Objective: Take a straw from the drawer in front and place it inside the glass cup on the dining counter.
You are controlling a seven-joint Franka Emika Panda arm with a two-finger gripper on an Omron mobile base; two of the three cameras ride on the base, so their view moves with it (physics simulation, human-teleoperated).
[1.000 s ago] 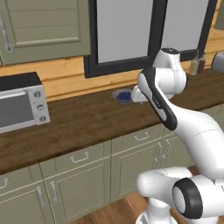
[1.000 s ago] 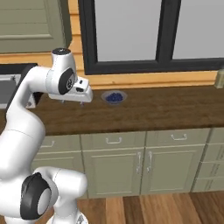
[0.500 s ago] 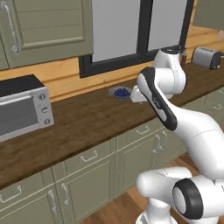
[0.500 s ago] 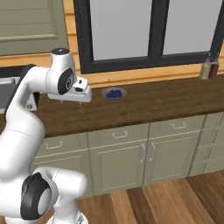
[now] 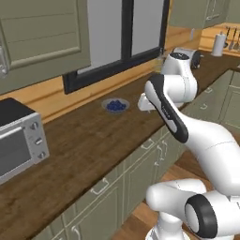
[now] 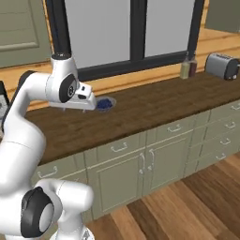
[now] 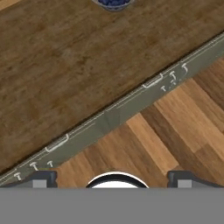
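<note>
A dark-framed window (image 6: 126,37) sits above a wood worktop (image 6: 154,105) on sage-green cabinets (image 6: 154,159), over plank floor (image 6: 187,206).

No readable txt, labels, brands, nos. or signs anywhere. Toaster oven (image 5: 16,140) at counter's left edge: knobs w/ no legible markings. Toaster (image 6: 222,65) nr counter's right end: blank face. Bottle (image 6: 188,68) beside it: label, if any, too small to read.
</note>
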